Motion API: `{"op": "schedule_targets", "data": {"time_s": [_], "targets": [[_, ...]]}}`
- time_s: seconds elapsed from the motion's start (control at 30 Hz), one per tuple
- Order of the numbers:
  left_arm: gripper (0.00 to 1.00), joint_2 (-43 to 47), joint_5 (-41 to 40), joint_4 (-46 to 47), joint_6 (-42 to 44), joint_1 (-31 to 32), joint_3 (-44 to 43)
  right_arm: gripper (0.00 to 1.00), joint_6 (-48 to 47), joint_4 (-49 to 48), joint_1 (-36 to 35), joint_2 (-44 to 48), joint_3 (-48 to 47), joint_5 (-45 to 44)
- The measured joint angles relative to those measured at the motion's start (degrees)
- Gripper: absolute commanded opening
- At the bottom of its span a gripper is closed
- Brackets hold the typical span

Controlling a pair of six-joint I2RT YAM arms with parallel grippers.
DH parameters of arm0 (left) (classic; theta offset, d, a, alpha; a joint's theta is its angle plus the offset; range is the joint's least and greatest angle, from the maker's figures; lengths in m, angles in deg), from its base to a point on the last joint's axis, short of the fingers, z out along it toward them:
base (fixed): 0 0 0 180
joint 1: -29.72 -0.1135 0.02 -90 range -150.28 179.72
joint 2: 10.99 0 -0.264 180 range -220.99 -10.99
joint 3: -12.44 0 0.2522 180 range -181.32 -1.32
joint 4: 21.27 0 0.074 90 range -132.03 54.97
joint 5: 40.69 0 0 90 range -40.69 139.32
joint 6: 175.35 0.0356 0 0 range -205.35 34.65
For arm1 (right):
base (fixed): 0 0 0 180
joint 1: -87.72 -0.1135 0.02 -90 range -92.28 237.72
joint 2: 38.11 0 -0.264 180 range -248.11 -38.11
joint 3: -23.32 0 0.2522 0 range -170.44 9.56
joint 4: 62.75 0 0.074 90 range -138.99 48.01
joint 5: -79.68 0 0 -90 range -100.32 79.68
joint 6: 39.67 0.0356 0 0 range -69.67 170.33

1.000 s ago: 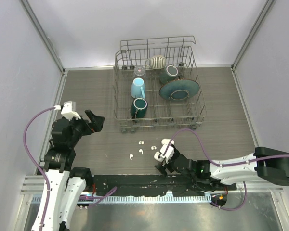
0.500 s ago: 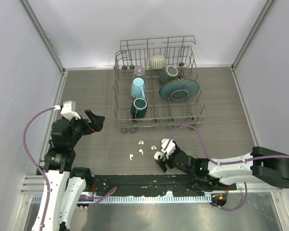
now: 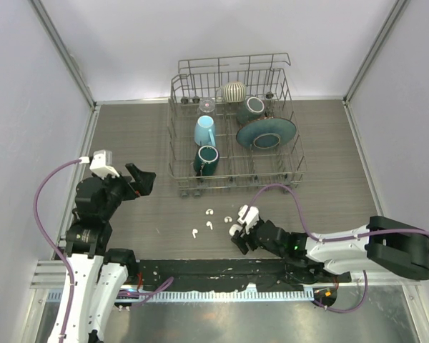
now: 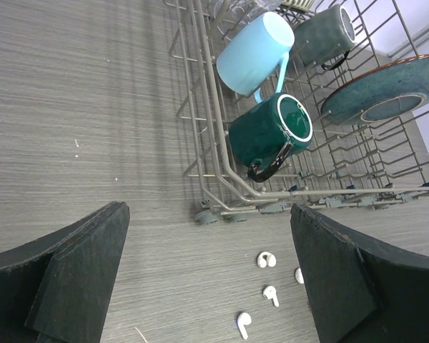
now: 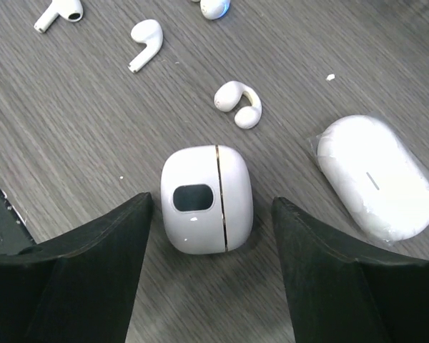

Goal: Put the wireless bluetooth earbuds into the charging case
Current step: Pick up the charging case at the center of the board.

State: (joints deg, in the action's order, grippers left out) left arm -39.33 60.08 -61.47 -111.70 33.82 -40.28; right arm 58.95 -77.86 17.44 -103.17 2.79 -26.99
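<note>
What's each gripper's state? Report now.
Left gripper: open, empty.
Right gripper: open, straddling the small white case, not gripping it.

Right claw (image 5: 209,214) flanks white case (image 5: 207,193), earbuds (image 5: 144,36) just beyond, rack (image 3: 186,161) farther

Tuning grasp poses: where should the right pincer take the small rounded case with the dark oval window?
At a low slant, right pincer astride the small rounded case, one finger on each curved end, across the seam. It lies flat, so grip low at its widest line; squeezing across the seam should keep it shut. The oblong case beside it lies apart.
</note>
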Motion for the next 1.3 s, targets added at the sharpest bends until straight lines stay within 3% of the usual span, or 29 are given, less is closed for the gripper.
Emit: {"op": "schedule_targets", "data": {"time_s": [0.3,0.57,0.77,0.93,1.13,1.3], "targets": [[1.0,-0.72,-3.3,-0.39,-1.57,0.0,0.0,0.42,0.94,0.2,0.31,-1.97,-1.46,0.22],[0.99,-2.91,-3.54,-0.42,-4.96,0.0,-0.04,0.01,1.14,4.59,0.33,0.57,-2.4,2.51],[1.0,-4.72,2.6,-0.98,-5.95,0.0,-1.44,0.01,-0.94,12.0,0.31,9.25,-5.49,5.42],[0.97,-7.74,16.35,2.89,-6.58,0.0,-0.61,0.01,-7.19,16.72,0.31,16.68,-10.88,6.05],[0.95,-12.83,32.74,8.33,-7.96,0.28,0.48,0.01,-18.1,21.44,0.26,18.82,-16.72,6.08],[0.96,-14.53,35.65,9.64,-9.25,7.39,0.46,0.01,-25.86,22.08,-0.02,19.06,-18.29,5.88]]}}
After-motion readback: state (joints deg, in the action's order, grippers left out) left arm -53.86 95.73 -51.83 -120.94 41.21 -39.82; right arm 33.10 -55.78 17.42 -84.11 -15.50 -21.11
